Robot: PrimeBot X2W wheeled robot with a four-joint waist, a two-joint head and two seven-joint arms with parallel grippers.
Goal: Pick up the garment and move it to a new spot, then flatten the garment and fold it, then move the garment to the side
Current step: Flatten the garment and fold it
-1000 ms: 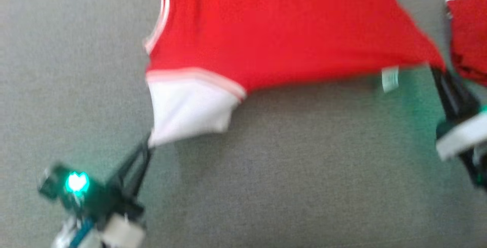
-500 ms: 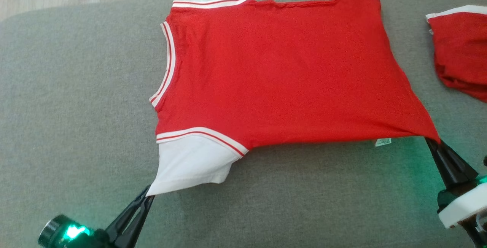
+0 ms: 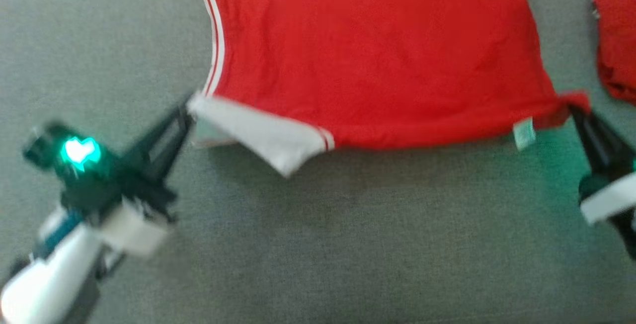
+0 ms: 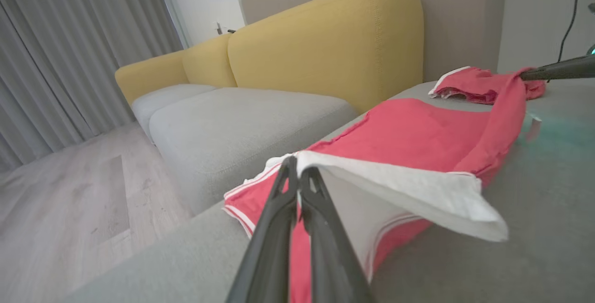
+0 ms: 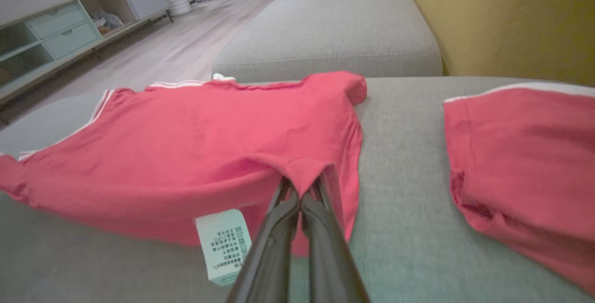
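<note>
A red shirt (image 3: 372,50) with white sleeves and white striped trim lies spread on the grey cushion (image 3: 323,244). My left gripper (image 3: 188,110) is shut on the tip of its near white sleeve (image 3: 258,132), lifted and turned over toward the body (image 4: 409,128); the left wrist view shows the same pinch (image 4: 295,166). At the near right hem corner, my right gripper (image 3: 571,108) is shut on the red fabric, raised off the cushion; the right wrist view shows that grip (image 5: 302,184). A pale care label (image 3: 524,134) hangs under that hem (image 5: 223,245).
A second red garment (image 3: 616,45) with white trim lies bunched at the right, close to my right arm (image 5: 525,154). A yellow sofa back (image 4: 325,42) and pale seat cushions (image 4: 241,121) stand beyond the grey cushion, with wooden floor (image 4: 56,210) to the side.
My left gripper has lifted and carried the shirt's near edge away from me, the white sleeve now turned over on itself. The head camera has also shifted and blurred.
</note>
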